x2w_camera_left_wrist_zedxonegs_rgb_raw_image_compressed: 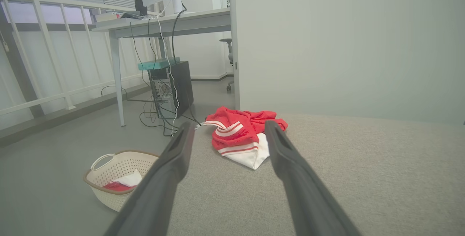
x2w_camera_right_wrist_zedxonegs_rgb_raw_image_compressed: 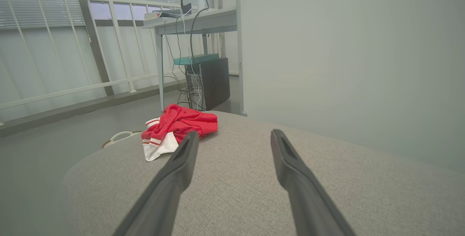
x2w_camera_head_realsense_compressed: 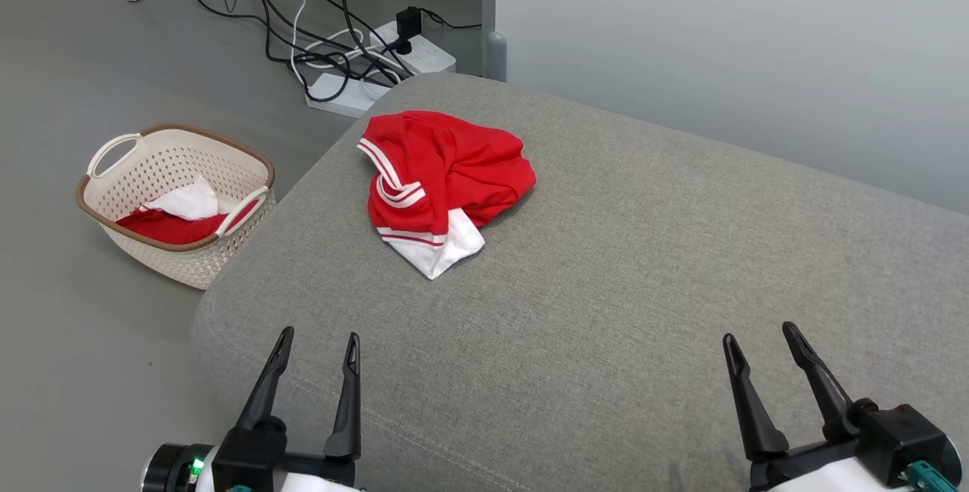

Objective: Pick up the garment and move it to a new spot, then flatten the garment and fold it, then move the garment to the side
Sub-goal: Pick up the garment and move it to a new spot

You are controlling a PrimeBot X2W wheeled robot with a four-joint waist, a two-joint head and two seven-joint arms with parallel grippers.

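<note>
A crumpled red garment (x2w_camera_head_realsense_compressed: pixel 443 174) with white stripes and a white corner lies in a heap near the far left corner of the grey cushioned surface (x2w_camera_head_realsense_compressed: pixel 643 288). From the left wrist the garment (x2w_camera_left_wrist_zedxonegs_rgb_raw_image_compressed: pixel 243 134) sits straight ahead between the fingers, some way off. From the right wrist the garment (x2w_camera_right_wrist_zedxonegs_rgb_raw_image_compressed: pixel 178 125) lies ahead and to the left. My left gripper (x2w_camera_head_realsense_compressed: pixel 318 344) hovers open at the near left edge, empty. Over the near right stands my right gripper (x2w_camera_head_realsense_compressed: pixel 757 337), open too and holding nothing.
A cream basket (x2w_camera_head_realsense_compressed: pixel 113 155) with red and white cloth inside stands on the floor left of the surface. Cables and a power strip (x2w_camera_head_realsense_compressed: pixel 378 60) lie on the floor beyond it. A pale wall (x2w_camera_head_realsense_compressed: pixel 719 38) runs behind; a desk (x2w_camera_left_wrist_zedxonegs_rgb_raw_image_compressed: pixel 163 23) stands further back.
</note>
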